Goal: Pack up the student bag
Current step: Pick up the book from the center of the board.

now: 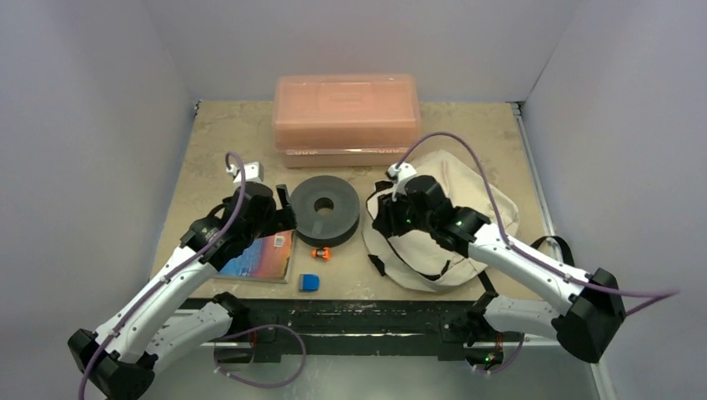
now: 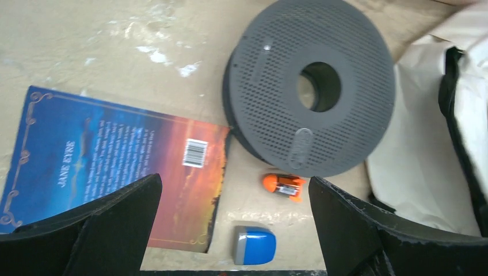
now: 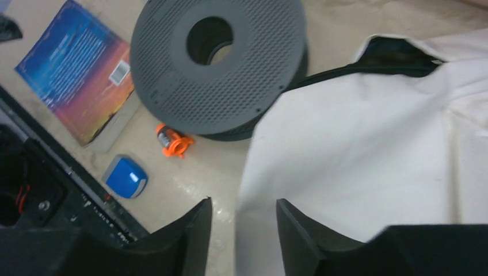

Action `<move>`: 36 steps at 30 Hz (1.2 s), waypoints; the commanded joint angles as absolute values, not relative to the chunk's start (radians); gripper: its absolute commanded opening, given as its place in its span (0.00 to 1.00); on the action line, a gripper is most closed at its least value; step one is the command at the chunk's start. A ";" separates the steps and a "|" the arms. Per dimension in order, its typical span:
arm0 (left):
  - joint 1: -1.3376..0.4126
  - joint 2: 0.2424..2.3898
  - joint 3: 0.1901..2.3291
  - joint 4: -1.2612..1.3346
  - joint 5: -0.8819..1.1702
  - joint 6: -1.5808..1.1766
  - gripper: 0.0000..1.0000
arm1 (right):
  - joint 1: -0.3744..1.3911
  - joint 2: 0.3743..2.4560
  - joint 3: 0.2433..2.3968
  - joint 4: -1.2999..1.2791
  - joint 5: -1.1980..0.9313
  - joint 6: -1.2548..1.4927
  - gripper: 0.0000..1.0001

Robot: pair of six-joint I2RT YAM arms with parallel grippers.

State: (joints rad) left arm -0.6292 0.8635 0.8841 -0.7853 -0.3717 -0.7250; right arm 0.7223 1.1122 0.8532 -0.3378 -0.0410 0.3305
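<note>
The student bag (image 1: 454, 221) is a cream fabric backpack with black straps, lying flat at the right of the table. In the right wrist view, the bag (image 3: 368, 155) shows a dark slit of an opening at its top. My right gripper (image 1: 380, 220) hovers over the bag's left edge. Its jaws (image 3: 243, 204) are open, with the fabric edge below the gap between them. My left gripper (image 1: 283, 218) is wide open and empty (image 2: 233, 187). It hovers over a blue book (image 2: 115, 167), a small orange item (image 2: 283, 187) and a blue-and-grey item (image 2: 254, 244).
A grey perforated spool (image 1: 325, 208) lies between the two grippers, touching the bag's left side. A salmon-pink plastic box (image 1: 346, 112) stands at the back. The book (image 1: 260, 257), orange item (image 1: 321, 252) and blue item (image 1: 309, 282) lie near the front edge.
</note>
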 commanded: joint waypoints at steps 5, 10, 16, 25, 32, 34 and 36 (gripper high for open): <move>-0.354 0.821 0.844 -0.868 -0.286 -0.705 1.00 | 0.954 1.249 1.004 -0.291 0.173 0.256 0.78; -0.222 0.789 0.909 -0.905 -0.283 -0.688 1.00 | 1.078 1.325 1.087 -0.223 0.226 0.129 0.91; -0.209 0.782 0.985 -0.971 -0.341 -0.651 1.00 | 1.236 1.480 1.107 0.010 0.168 -0.023 0.94; -0.207 0.726 0.997 -1.030 -0.425 -0.618 1.00 | 1.359 1.746 1.173 0.310 0.147 -0.174 0.94; -0.207 0.706 1.003 -1.033 -0.455 -0.576 1.00 | 1.381 1.911 1.267 0.342 0.189 -0.239 0.93; -0.207 0.708 0.995 -1.036 -0.447 -0.573 1.00 | 1.381 1.952 1.301 0.327 0.191 -0.239 0.92; -0.207 0.713 0.987 -1.040 -0.442 -0.572 1.00 | 1.382 1.995 1.340 0.297 0.202 -0.235 0.91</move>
State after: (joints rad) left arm -0.2150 0.7074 0.9695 -1.0321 -0.4252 -0.6064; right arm 1.3746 1.9461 1.2476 0.2691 0.1680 -0.2039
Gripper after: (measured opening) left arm 0.998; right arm 0.923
